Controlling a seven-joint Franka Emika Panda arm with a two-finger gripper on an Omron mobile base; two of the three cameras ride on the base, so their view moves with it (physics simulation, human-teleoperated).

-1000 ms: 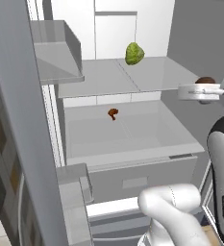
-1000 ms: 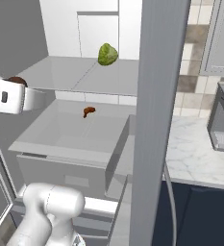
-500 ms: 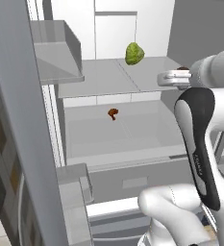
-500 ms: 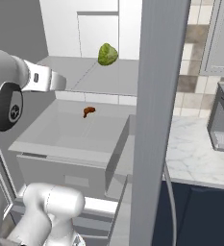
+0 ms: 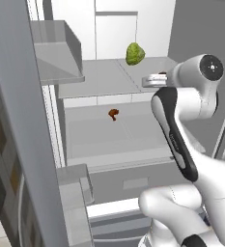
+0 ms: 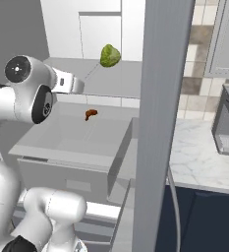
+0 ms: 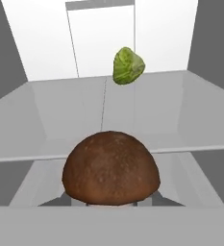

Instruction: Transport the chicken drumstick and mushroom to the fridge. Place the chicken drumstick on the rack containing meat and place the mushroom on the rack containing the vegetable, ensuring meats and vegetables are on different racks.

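In the hand view the brown mushroom [image 7: 111, 173] sits close up between my fingers, and my gripper is shut on it. My gripper [image 5: 145, 81] hovers at the front right edge of the fridge's upper glass rack [image 5: 99, 77], pointing inward. At the back of that rack lies the green vegetable [image 5: 134, 53], which also appears straight ahead of the mushroom as the vegetable [image 7: 128, 66]. The chicken drumstick [image 5: 113, 114] lies on the lower rack [image 5: 109, 140], below and left of my hand. From the right base view my gripper [image 6: 81, 87] is above the drumstick [image 6: 90, 114].
The open fridge door [image 5: 17, 144] stands close on the left, with door bins [image 5: 61, 58]. A second grey door edge [image 6: 160, 123] rises on the right, beside a marble counter [image 6: 199, 152]. A drawer front [image 6: 62, 172] juts out below the lower rack.
My arm has swung in from the right side toward the fridge. The hand with the mushroom now sits at the front of the upper rack. Drumstick and vegetable have not moved.
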